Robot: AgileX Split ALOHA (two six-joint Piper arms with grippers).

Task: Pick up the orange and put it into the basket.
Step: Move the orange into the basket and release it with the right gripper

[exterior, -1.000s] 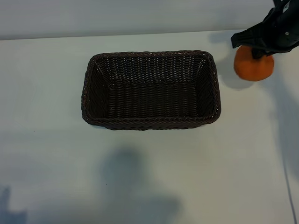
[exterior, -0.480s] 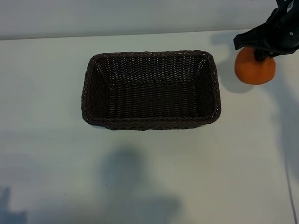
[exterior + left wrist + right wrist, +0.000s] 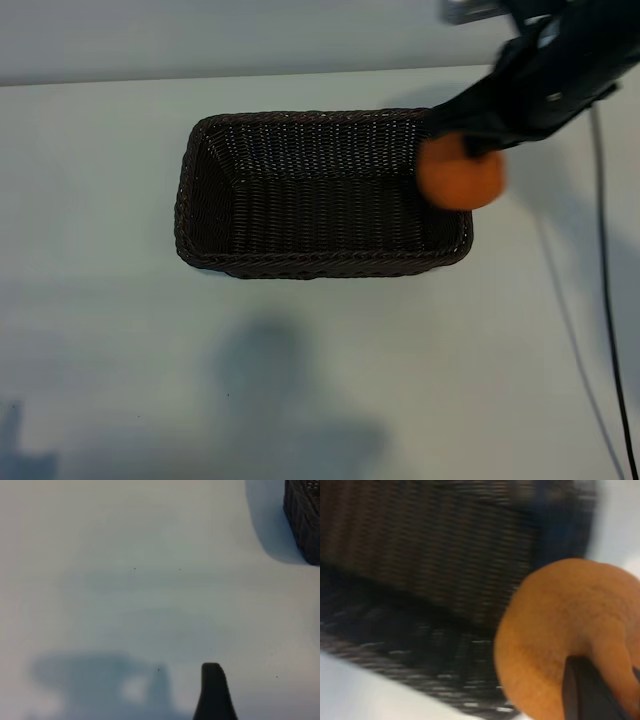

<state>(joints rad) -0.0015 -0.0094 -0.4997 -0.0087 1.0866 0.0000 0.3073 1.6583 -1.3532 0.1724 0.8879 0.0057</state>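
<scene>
The orange (image 3: 460, 172) is lifted off the table (image 3: 320, 380) and hangs over the right rim of the basket (image 3: 200, 190), so the pick is done; what is left is carrying it over the middle and letting go. The right end effector (image 3: 478, 135) is clamped on the orange from above, its arm reaching in from the upper right. The left end effector (image 3: 214, 690), fingers apart, is parked over bare table beside the basket.
</scene>
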